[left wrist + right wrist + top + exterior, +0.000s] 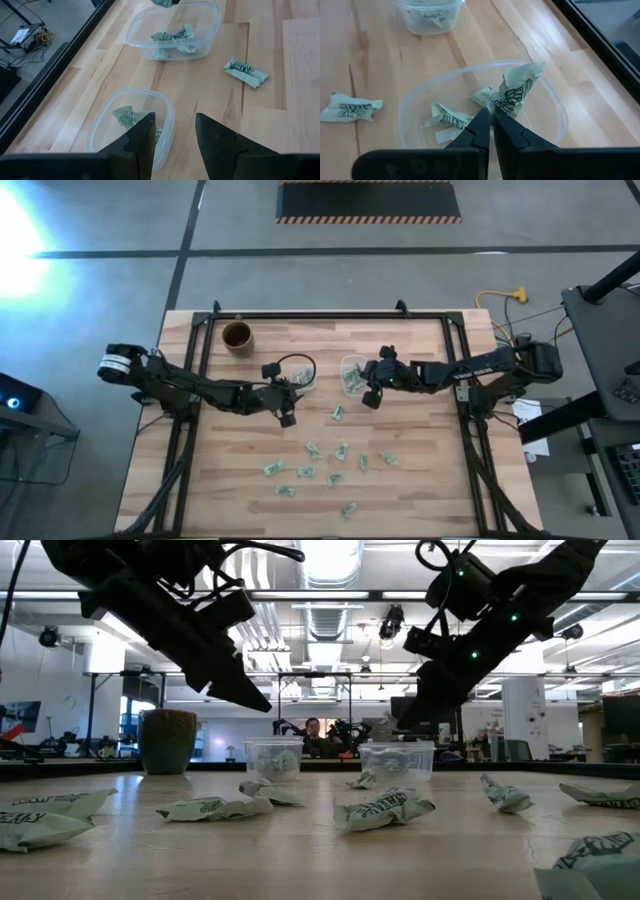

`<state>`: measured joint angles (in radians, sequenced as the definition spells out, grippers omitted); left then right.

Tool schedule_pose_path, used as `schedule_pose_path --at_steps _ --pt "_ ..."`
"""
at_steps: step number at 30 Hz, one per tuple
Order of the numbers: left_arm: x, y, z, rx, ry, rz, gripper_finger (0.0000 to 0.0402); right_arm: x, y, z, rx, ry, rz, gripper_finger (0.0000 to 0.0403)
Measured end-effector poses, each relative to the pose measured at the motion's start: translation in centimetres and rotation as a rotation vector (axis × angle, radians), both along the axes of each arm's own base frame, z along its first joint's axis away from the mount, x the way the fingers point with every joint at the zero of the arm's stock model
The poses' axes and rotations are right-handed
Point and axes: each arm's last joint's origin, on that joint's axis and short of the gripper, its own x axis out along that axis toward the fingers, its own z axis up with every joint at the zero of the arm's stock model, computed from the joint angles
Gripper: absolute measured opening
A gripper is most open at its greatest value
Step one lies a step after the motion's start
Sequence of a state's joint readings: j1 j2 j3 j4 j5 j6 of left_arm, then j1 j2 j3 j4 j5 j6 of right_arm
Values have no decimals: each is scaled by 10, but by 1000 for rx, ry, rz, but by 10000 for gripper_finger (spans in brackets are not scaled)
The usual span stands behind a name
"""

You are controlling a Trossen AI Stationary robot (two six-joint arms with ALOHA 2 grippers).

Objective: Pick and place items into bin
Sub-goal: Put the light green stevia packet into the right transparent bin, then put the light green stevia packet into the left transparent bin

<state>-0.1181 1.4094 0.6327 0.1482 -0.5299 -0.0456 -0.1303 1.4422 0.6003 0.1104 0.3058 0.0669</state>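
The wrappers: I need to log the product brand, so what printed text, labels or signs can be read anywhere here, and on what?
No text can be read in full.
Wrapper pinched in the shut right gripper over its tub: dark lettering, creased, not legible.
Loose wrapper on the table: green print, too blurred.
Low-view wrapper: lettering too small.
Brown cup: no label visible.

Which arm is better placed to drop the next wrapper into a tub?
Right, likely. Its tool is shut on a green-and-white wrapper directly over the clear plastic tub. The left tool is open, holding nothing, beside the other clear tub.
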Motion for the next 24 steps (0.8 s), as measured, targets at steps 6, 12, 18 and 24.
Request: schedule_pose_path --at_steps 6,12,18,24 --pt "0 0 0 0 0 0 123 0 -1 3 -6 -12 0 30" --pt "0 0 0 0 0 0 123 0 -1 3 -12 -3 6 97" --pt "0 0 0 -3 -2 -1 123 0 4 6 -20 -15 30 145" --pt "0 0 0 -5 -2 -2 123 0 21 12 15 -35 162 156"
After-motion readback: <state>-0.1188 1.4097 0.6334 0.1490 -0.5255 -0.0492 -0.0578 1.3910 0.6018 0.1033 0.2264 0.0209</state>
